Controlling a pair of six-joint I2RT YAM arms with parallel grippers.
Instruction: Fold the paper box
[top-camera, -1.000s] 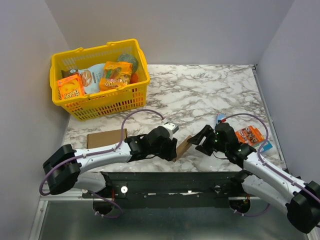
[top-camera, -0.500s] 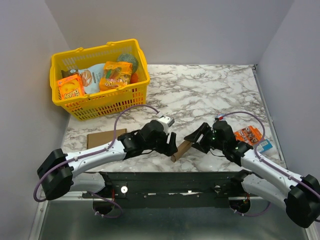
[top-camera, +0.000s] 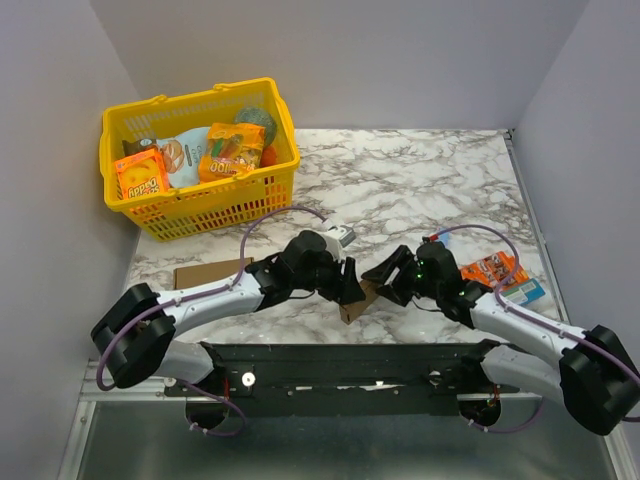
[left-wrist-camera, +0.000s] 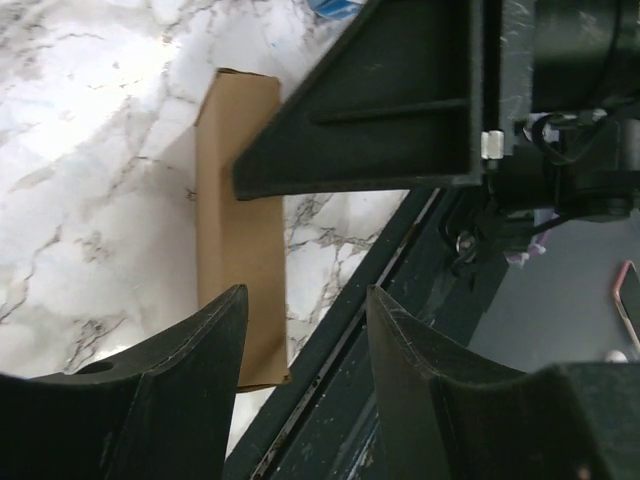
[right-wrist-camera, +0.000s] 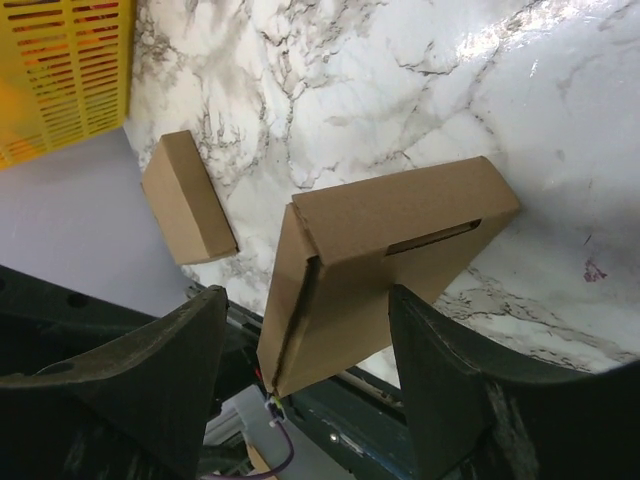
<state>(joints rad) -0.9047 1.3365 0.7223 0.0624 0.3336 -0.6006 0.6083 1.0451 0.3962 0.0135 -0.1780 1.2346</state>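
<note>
A yellow basket (top-camera: 200, 205) sits at ten o'clock, a flat cardboard rectangle (top-camera: 205, 272) at eight and a snack packet (top-camera: 492, 270) at four. The paper box (top-camera: 353, 303) stands half-raised at the six o'clock edge. Both arms stretch low and inward. The left gripper (top-camera: 347, 285) and the right gripper (top-camera: 383, 280) flank the box with jaws apart, seemingly clamping nothing. They have drawn closer together than a second ago.

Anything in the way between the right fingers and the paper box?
Nothing visible. In the right wrist view the paper box lies just beyond the open right gripper, with no object between them. The other cardboard piece lies apart, off to one side.
</note>
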